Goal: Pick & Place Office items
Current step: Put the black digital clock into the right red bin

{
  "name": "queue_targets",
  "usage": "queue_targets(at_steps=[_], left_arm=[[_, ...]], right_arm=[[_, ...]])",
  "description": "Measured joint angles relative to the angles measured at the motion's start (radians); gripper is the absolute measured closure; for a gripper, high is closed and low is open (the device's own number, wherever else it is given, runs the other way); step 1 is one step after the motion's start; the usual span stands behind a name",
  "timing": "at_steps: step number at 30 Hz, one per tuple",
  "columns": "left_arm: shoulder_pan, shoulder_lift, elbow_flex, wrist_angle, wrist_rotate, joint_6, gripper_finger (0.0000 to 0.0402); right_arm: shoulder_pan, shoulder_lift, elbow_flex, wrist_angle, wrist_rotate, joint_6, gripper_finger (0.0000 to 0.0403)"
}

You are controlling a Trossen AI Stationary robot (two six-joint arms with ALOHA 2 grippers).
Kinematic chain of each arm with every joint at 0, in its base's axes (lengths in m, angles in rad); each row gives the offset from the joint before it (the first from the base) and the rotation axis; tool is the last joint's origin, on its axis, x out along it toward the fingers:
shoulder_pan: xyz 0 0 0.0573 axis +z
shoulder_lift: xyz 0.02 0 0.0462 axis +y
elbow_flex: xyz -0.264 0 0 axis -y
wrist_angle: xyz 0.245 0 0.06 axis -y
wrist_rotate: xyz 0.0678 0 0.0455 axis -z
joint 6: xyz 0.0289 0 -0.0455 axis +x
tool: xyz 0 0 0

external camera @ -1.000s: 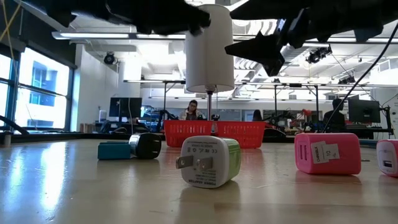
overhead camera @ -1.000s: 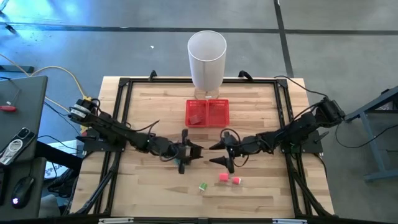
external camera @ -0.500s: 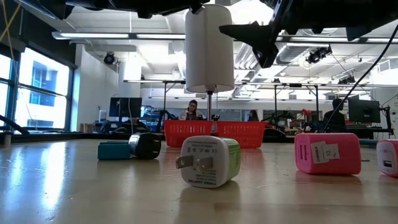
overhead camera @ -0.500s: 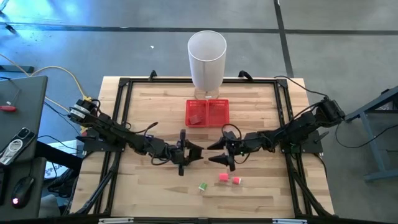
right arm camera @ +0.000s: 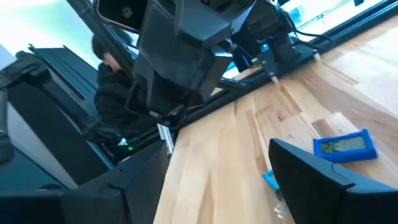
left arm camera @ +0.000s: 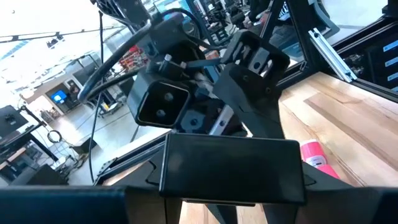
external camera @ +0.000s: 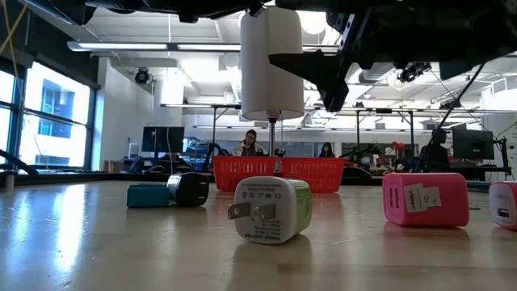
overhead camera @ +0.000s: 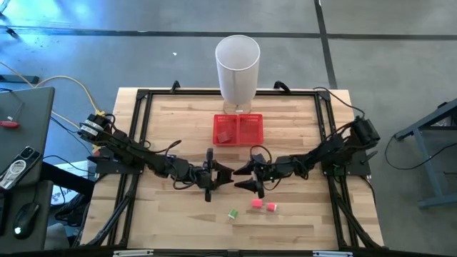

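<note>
The robot is tidying small office items into the red tray [overhead camera: 248,129]. Right now it is in the middle of that job, getting ready to pass a black piece from the left end effector to the right one.

Both arms are reaching to the middle of the surface [overhead camera: 171,221] and hanging above it, nose to nose. The right end effector [overhead camera: 241,178] is standing released, with nothing between its fingers. The left end effector [overhead camera: 218,173] is pointing at it from just beside. The left one is clenched and is carrying a black piece.

One pinkish-red piece [overhead camera: 225,135] is already lying in the tray's left half. The other pieces are waiting on the surface. The green-white piece [overhead camera: 233,213], the pink piece [overhead camera: 255,203] and the red piece [overhead camera: 271,207] are lying near the front edge, a little way from the right end effector. In the low view a teal piece [external camera: 147,195] and a black piece [external camera: 190,188] are sitting side by side, touching, farther back. The right wrist view is showing a blue piece [right arm camera: 345,145] on the wood close under that arm.

I am thinking the next move is a handover. The right end effector is needing to move level to the black piece in the left one, with a finger on each side, and squeeze gently. These pieces are tiny and smooth, so it is needing to aim well.
</note>
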Motion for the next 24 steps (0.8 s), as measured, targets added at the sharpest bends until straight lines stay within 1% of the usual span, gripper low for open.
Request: queue_targets(at_steps=[5,10,13,16,19,24], left_arm=[[0.0,0.0,0.0,-0.005,0.0,0.001,0.025],[0.0,0.0,0.0,-0.004,0.001,0.018,0.0252],[0.0,0.0,0.0,-0.004,0.001,0.018,0.0253],[0.0,0.0,0.0,-0.004,0.001,0.018,0.0253],[0.0,0.0,0.0,-0.005,0.001,0.018,0.0253],[0.0,0.0,0.0,-0.011,0.001,0.019,0.0253]], right_arm=[[-0.018,0.046,0.002,0.093,-0.046,0.024,0.0133],[-0.046,0.057,0.019,0.096,-0.102,0.085,0.0133],[-0.057,0.059,0.043,0.066,-0.143,0.11,0.0133],[-0.061,0.07,0.063,0.033,-0.143,0.124,0.0133],[-0.064,0.085,0.079,0.039,-0.16,0.12,0.0133],[-0.064,0.087,0.084,0.055,-0.163,0.072,0.0133]])
